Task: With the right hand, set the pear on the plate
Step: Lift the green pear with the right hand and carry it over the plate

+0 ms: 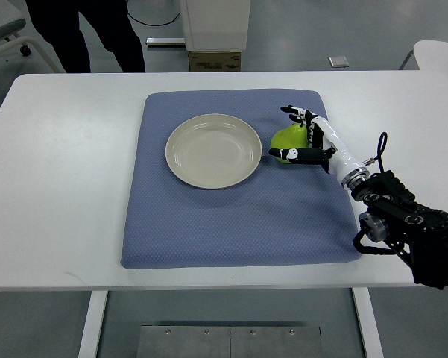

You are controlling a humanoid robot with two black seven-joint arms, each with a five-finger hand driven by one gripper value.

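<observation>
A green pear (pixel 288 141) lies on the blue mat (pixel 231 224), just right of a cream plate (pixel 212 151) that holds nothing. My right hand (pixel 294 133) comes in from the lower right and is open around the pear, fingers over its far side and thumb along its near side. The pear rests on the mat, close to the plate's right rim. The left arm is not in view.
The mat lies on a white table (pixel 60 164). A person's legs (pixel 97 33) stand beyond the table's far edge at the upper left. A white machine base (pixel 215 26) stands behind the table's far middle.
</observation>
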